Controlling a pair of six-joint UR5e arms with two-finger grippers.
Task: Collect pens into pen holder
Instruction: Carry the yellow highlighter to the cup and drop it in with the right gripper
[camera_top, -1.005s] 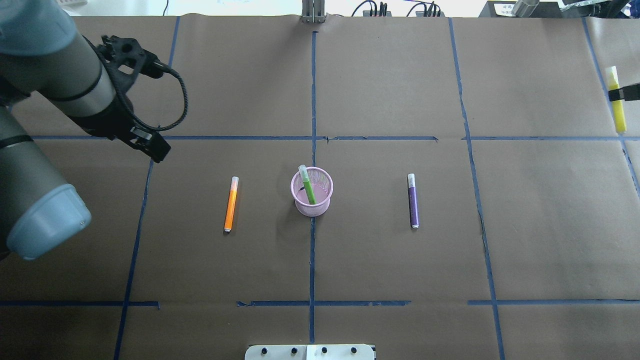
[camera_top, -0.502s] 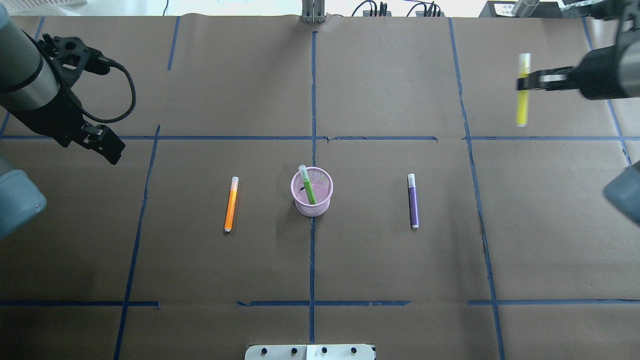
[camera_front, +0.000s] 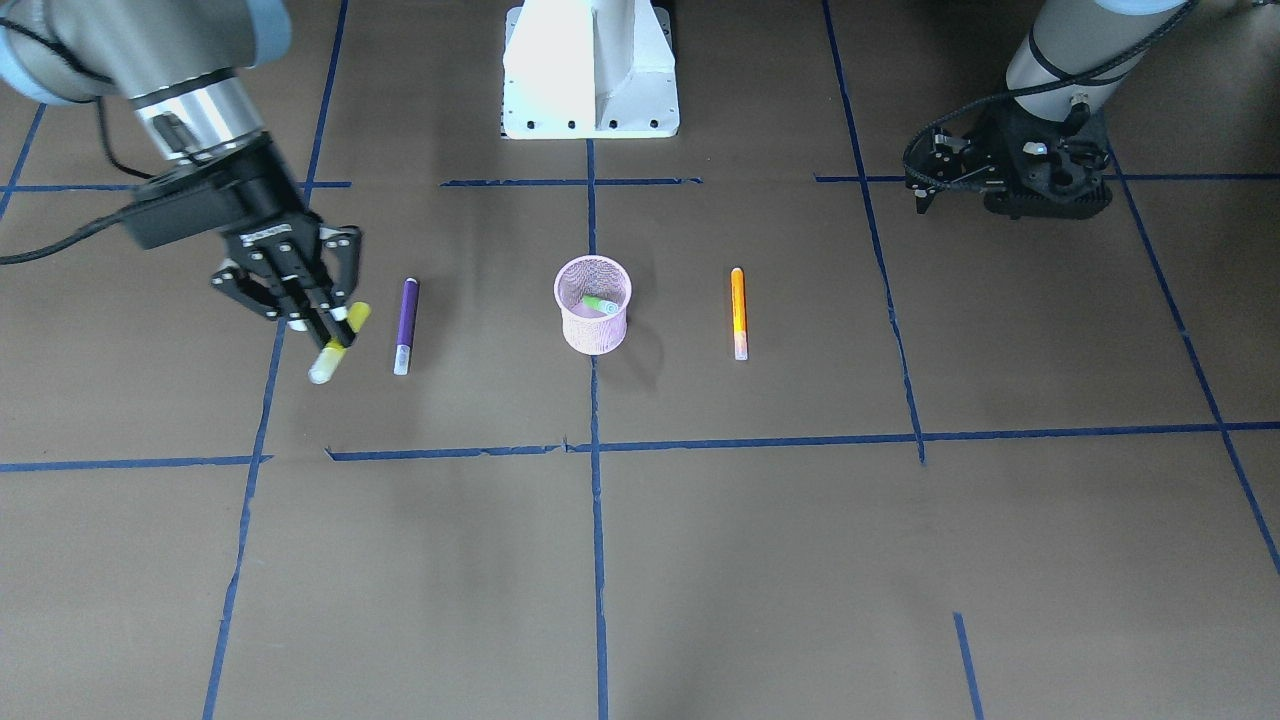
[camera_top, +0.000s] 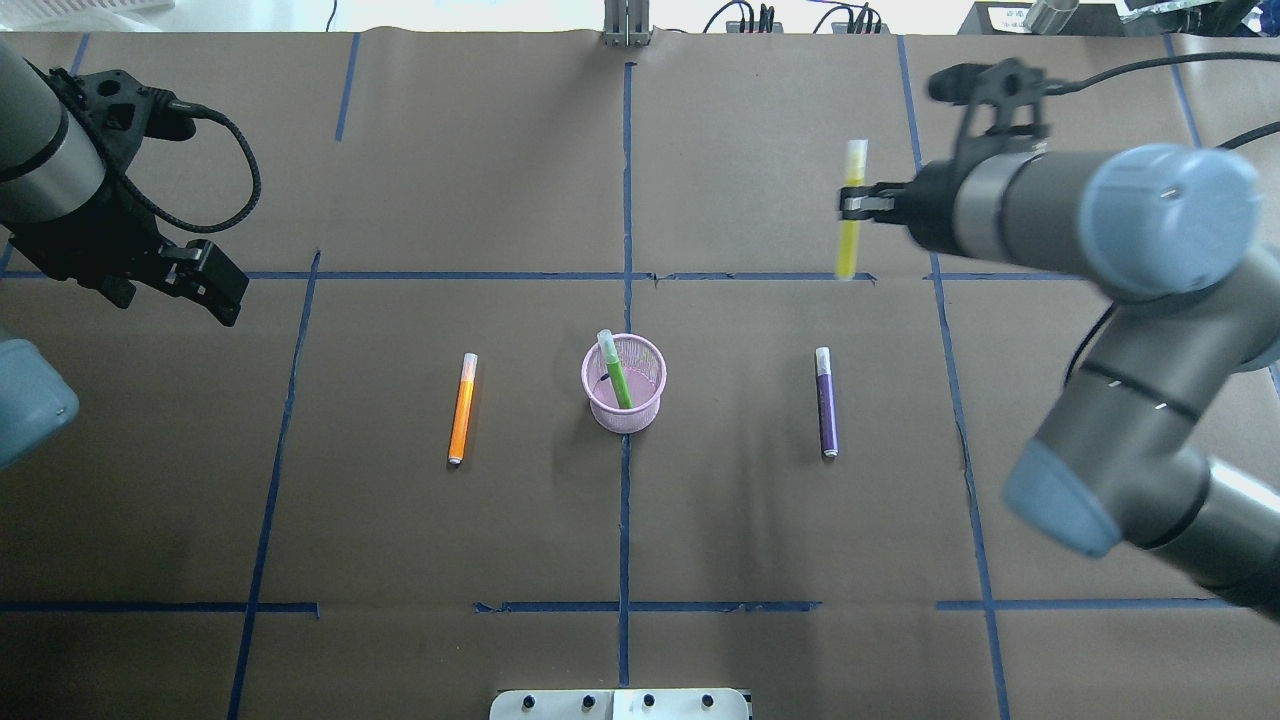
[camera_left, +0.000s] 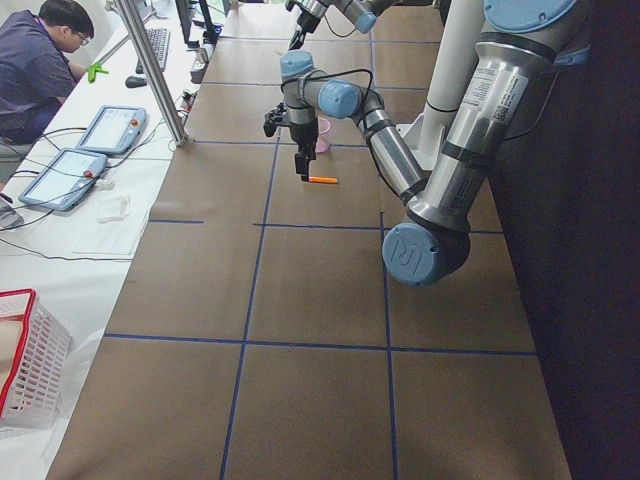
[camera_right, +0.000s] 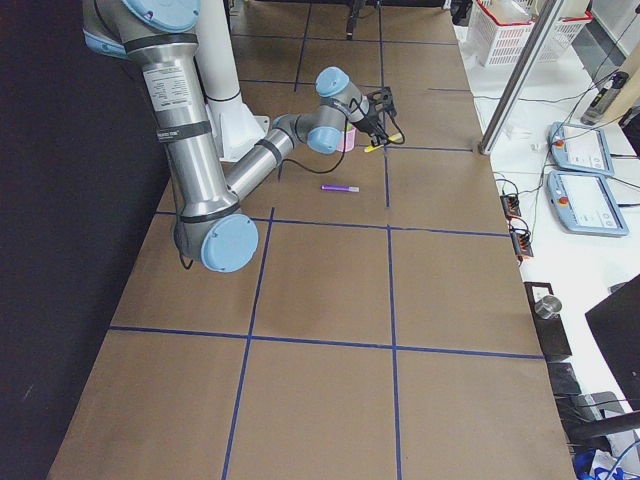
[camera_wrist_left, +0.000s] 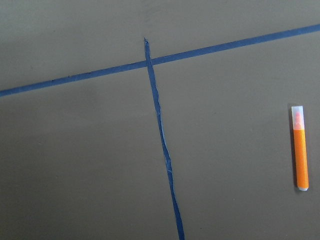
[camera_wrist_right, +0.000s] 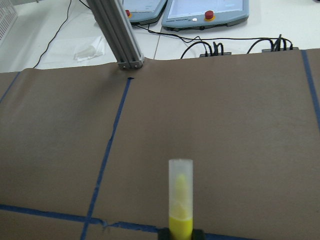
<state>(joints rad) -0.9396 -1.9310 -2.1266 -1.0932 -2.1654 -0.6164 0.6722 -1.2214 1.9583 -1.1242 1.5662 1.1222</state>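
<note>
Pen holder (camera_top: 628, 415) stands upright at the middle of the table (camera_top: 760, 520), on the centre tape line. It contains one item: the green pen (camera_top: 614, 372), leaning against the rim with its pale cap end projecting above it.

Outside the holder:
- The orange pen (camera_top: 461, 408) lies flat on the side toward the table's left edge, well apart from the holder.
- The purple pen (camera_top: 825, 402) lies flat on the side toward the right edge, also well apart from it.
- The yellow pen (camera_top: 848, 250) is off the table surface, clamped at mid-length by the right gripper (camera_top: 856, 203). The jaws are closed against the barrel and the pale cap end points toward the far edge.

The left gripper (camera_top: 215, 290) hangs near the table's left edge with nothing in it; its jaws are wide apart.

Changes from half a second earlier: the right arm has carried the yellow pen inward from the right edge, to a position farther from the robot than the purple pen. The left gripper has shifted only slightly. The holder and the other three pens have not moved
</note>
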